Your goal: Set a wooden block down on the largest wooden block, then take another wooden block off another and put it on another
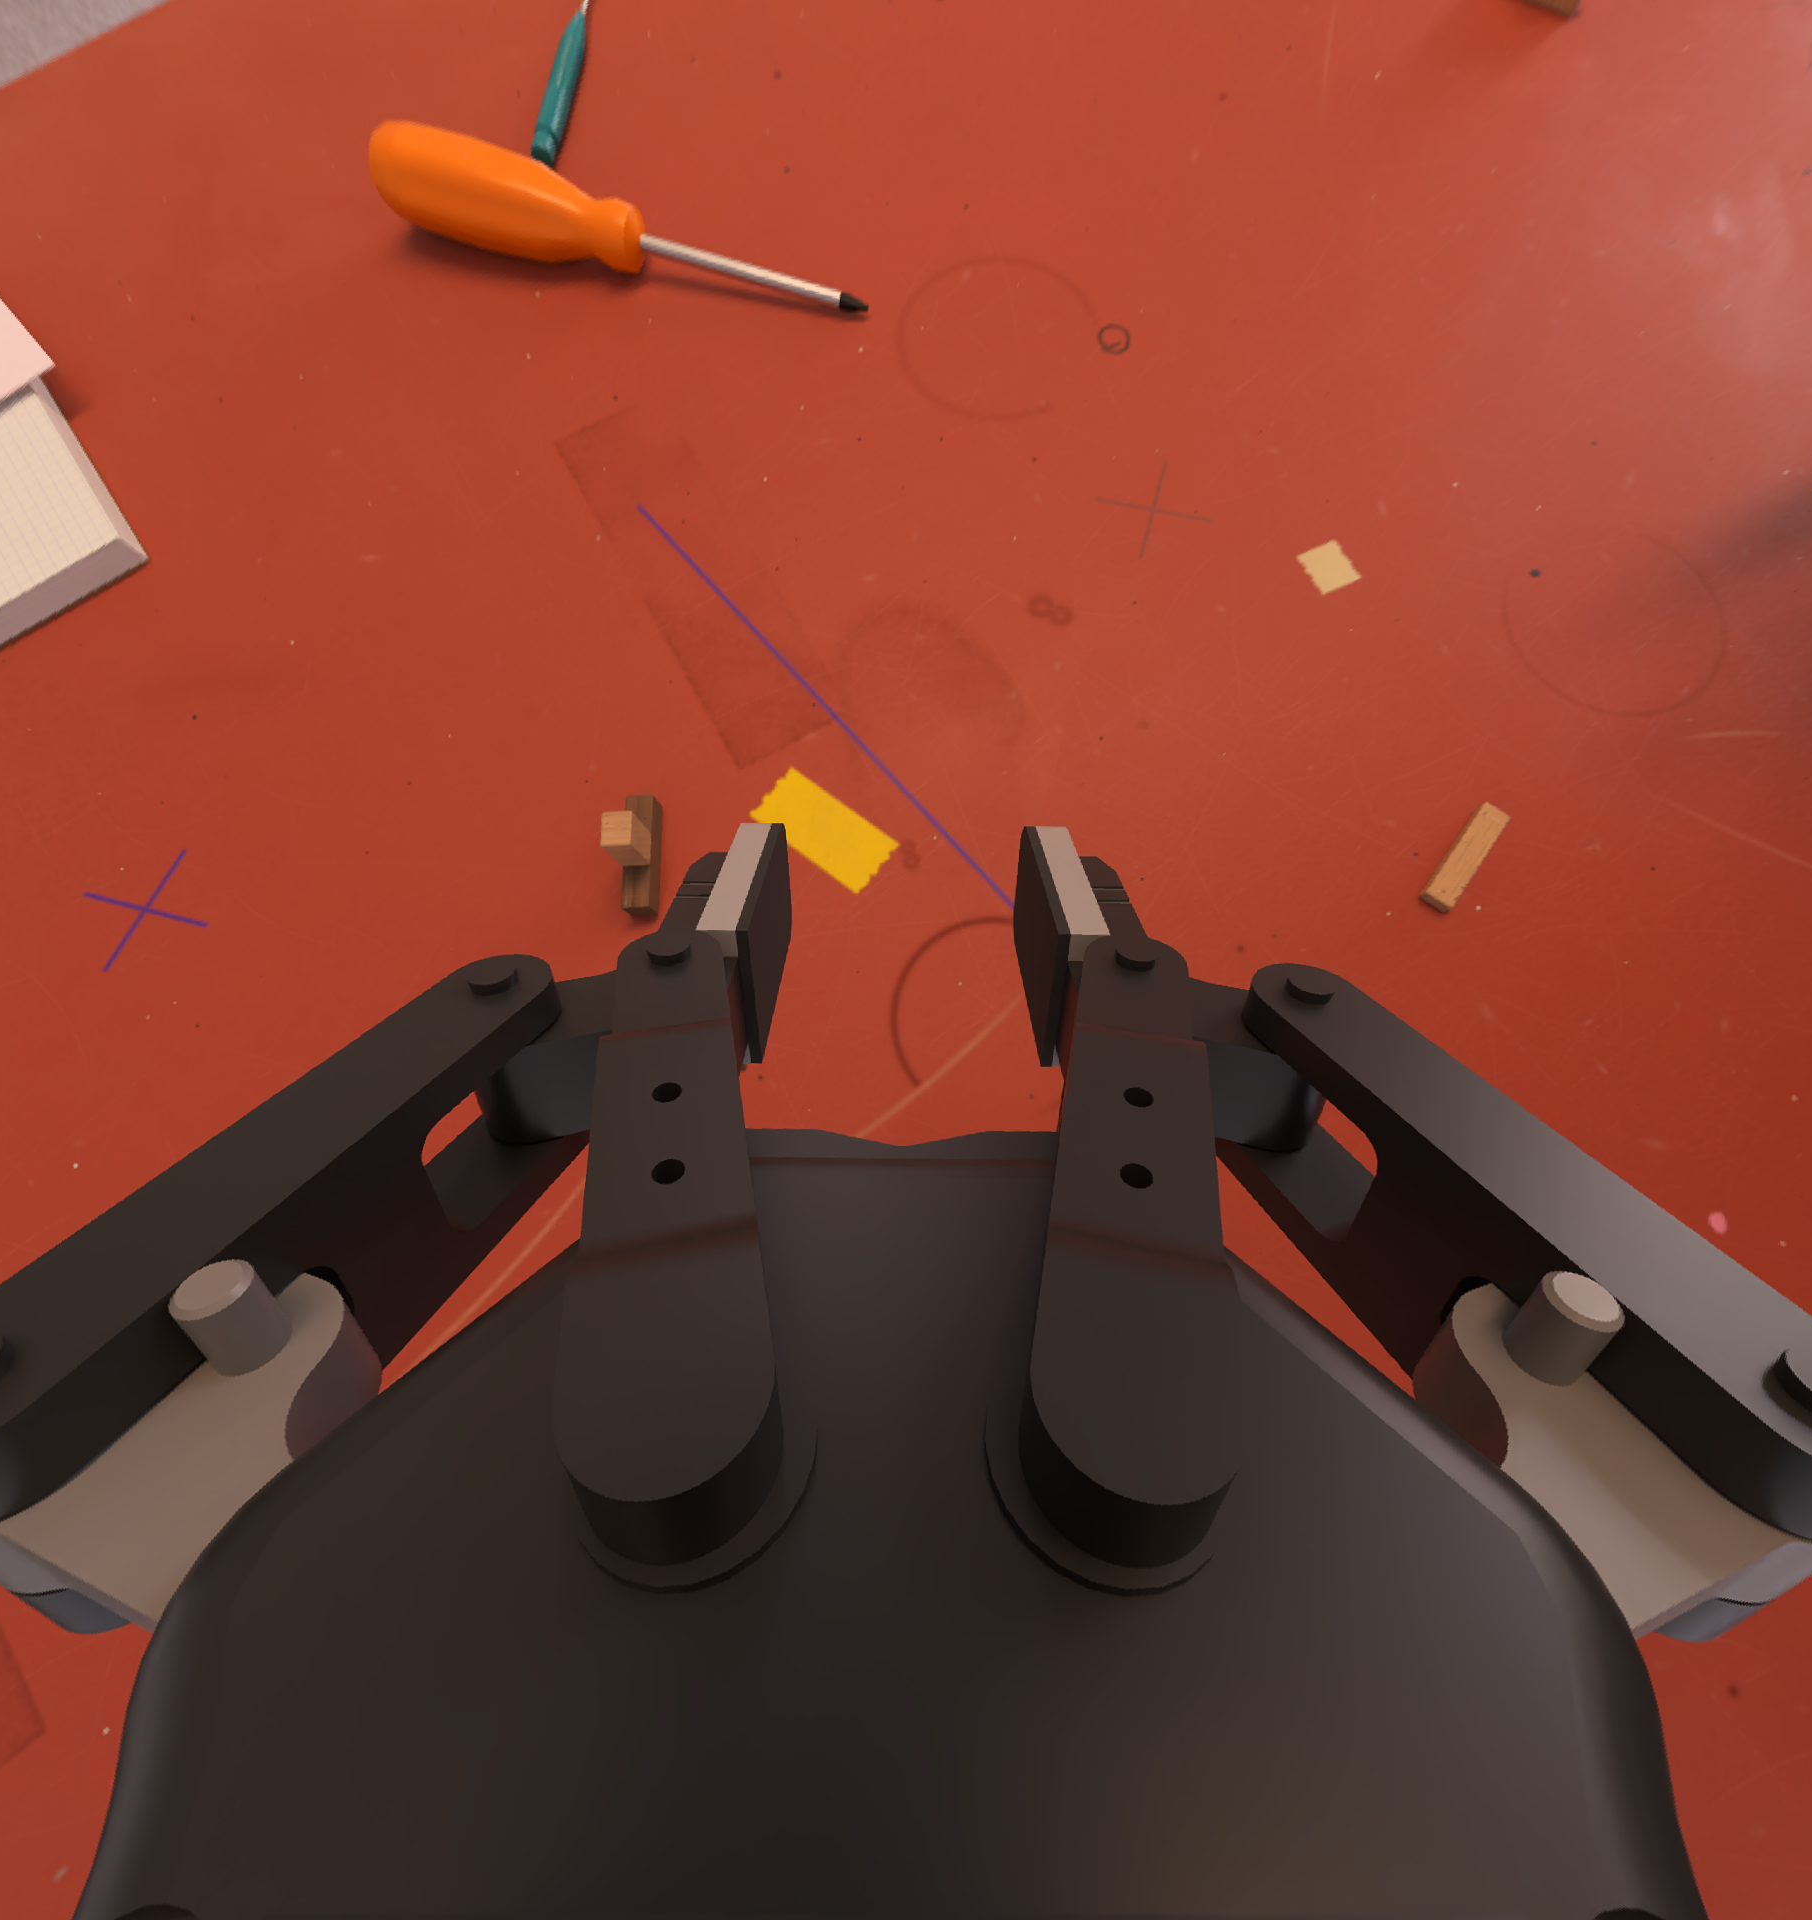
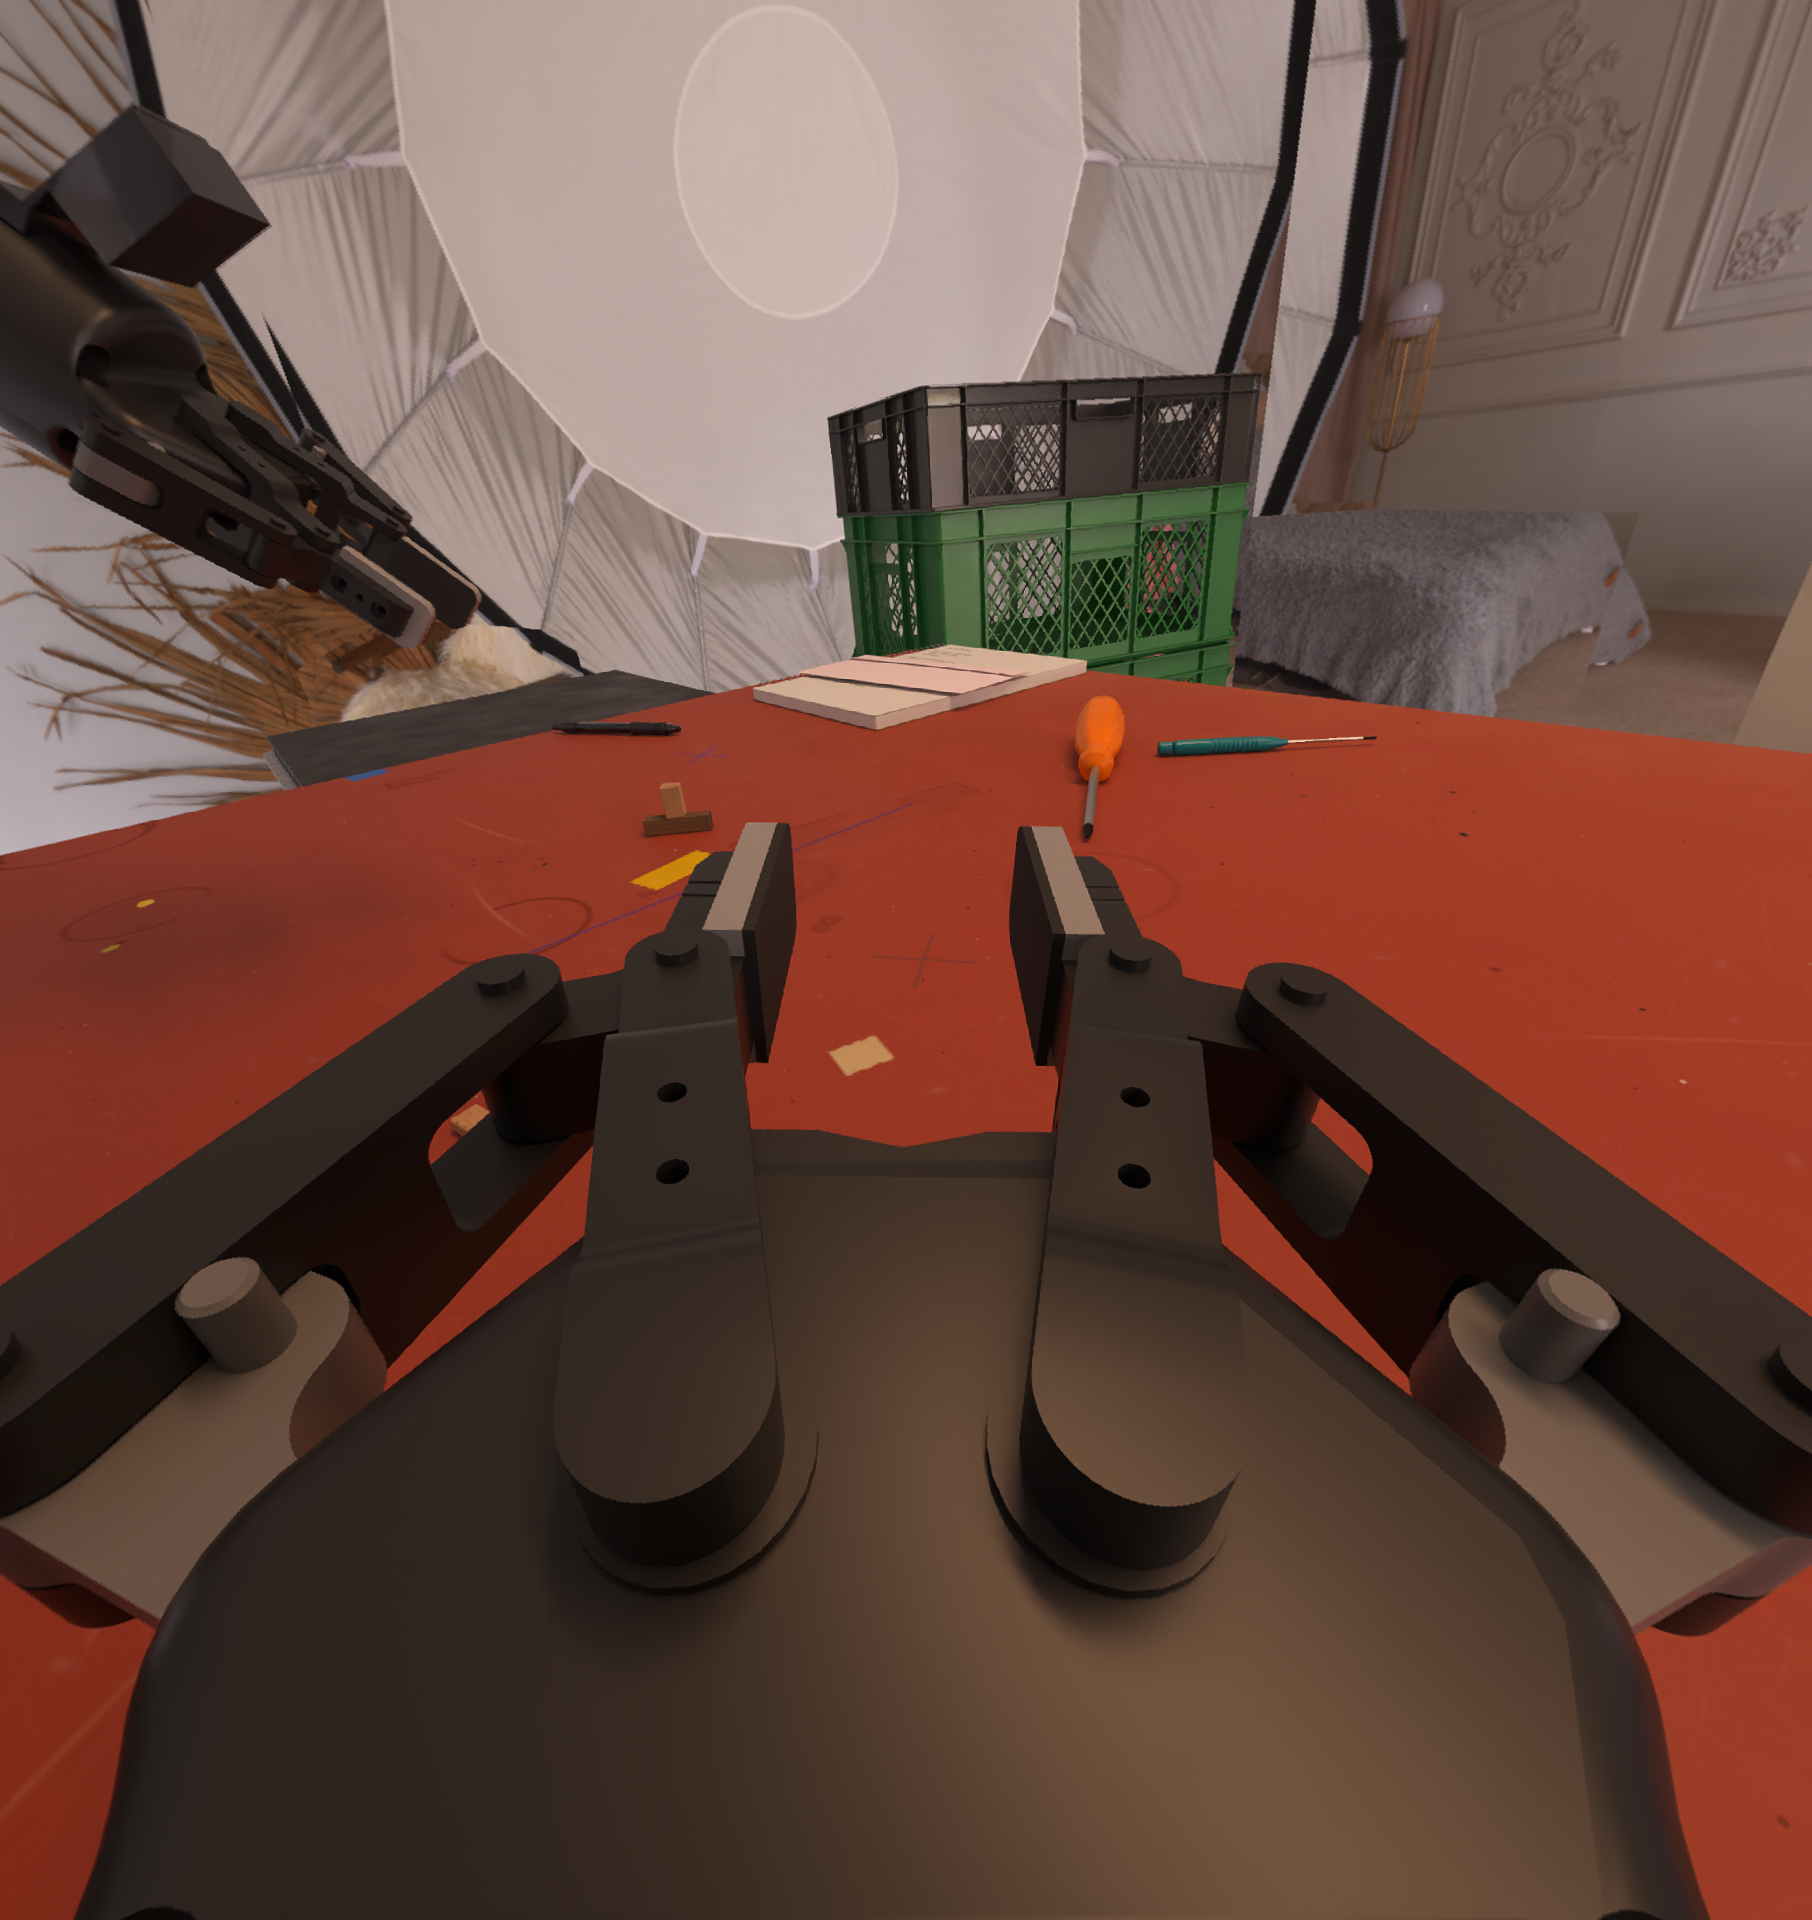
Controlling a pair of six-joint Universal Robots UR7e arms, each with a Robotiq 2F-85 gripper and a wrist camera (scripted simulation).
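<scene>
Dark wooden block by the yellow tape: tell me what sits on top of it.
A small light wooden block stands on the dark wooden block, covering part of its top. The contact patch underneath is hidden. Both grippers are open and empty.

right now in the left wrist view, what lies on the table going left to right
notepad → purple cross mark → small light block on the dark wooden block → yellow tape → tan paper scrap → pale wooden block

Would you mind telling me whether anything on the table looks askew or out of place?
A small light block sits off-centre on the dark block, overhanging one side. Otherwise nothing stands out.
</scene>
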